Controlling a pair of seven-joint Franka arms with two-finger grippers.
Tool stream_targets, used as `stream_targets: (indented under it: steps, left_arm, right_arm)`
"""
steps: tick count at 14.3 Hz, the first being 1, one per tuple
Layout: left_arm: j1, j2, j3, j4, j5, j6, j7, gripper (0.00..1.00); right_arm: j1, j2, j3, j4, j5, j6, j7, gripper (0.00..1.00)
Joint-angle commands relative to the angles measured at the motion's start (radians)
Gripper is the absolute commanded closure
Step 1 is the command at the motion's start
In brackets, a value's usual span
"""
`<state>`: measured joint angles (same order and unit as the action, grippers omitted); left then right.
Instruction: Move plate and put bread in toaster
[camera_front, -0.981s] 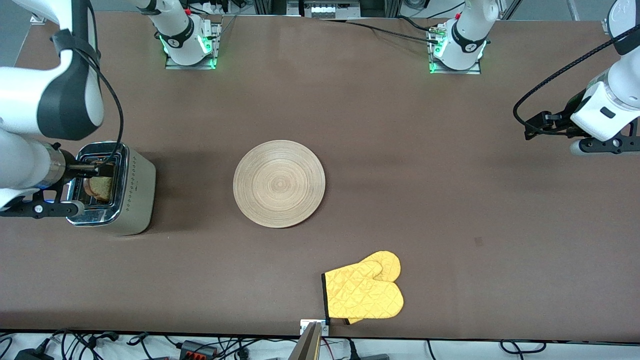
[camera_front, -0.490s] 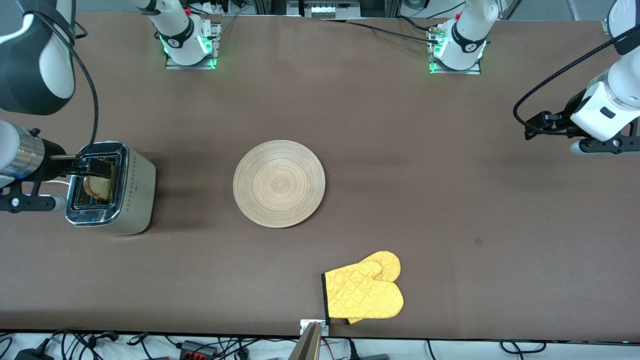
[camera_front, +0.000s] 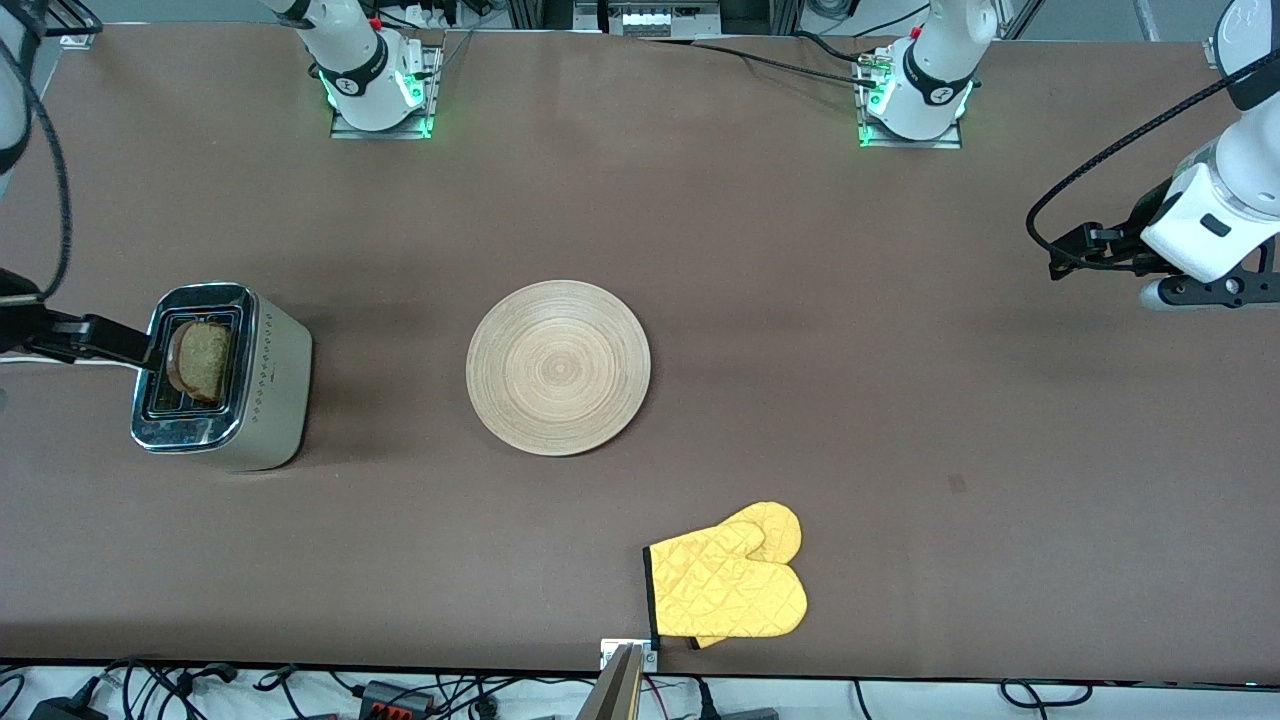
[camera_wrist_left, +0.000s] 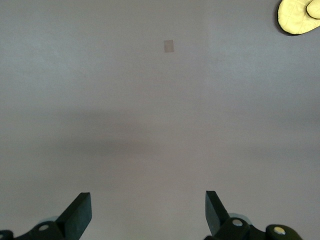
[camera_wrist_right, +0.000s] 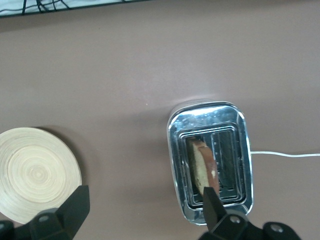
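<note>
The toaster (camera_front: 222, 375) stands near the right arm's end of the table. The bread (camera_front: 203, 360) stands upright in one slot, its top sticking out. My right gripper (camera_front: 128, 347) is open and empty, up beside the toaster's top and apart from the bread. In the right wrist view my right gripper (camera_wrist_right: 145, 210) hangs open above the toaster (camera_wrist_right: 210, 160), the bread (camera_wrist_right: 202, 167) and the plate (camera_wrist_right: 35, 172). The plate (camera_front: 558, 367) lies flat mid-table. My left gripper (camera_front: 1195, 292) waits open and empty over bare table at the left arm's end, as the left wrist view (camera_wrist_left: 147, 212) shows.
A yellow oven mitt (camera_front: 730, 585) lies near the table's front edge, nearer the front camera than the plate; it also shows in the left wrist view (camera_wrist_left: 300, 15). The toaster's white cord (camera_wrist_right: 285, 154) trails off toward the table's end.
My right gripper has pulled away from the toaster toward the table's end. The bread stays in the slot. The left arm has not moved.
</note>
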<state>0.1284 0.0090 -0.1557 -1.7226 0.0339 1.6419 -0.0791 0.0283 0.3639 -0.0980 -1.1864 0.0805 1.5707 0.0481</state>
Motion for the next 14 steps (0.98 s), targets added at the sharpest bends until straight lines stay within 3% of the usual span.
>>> stream_targets:
  steps: [1, 3, 11, 14]
  left_arm:
    - [0.002, -0.006, -0.002, -0.006, 0.014, 0.006, -0.011, 0.0]
    - [0.0, -0.006, -0.002, -0.006, 0.014, 0.006, -0.013, 0.0]
    - [0.002, -0.006, -0.002, -0.006, 0.014, 0.004, -0.013, 0.0]
    - [0.002, -0.006, -0.002, -0.006, 0.014, 0.004, -0.013, 0.0]
  right_arm:
    - [-0.016, -0.095, 0.037, -0.111, -0.042, 0.014, -0.014, 0.0]
    - [-0.018, -0.132, 0.035, -0.14, -0.05, -0.017, -0.046, 0.0]
    - [-0.016, -0.377, 0.037, -0.502, -0.081, 0.107, -0.089, 0.0]
    - [-0.015, -0.398, 0.038, -0.519, -0.081, 0.095, -0.082, 0.0]
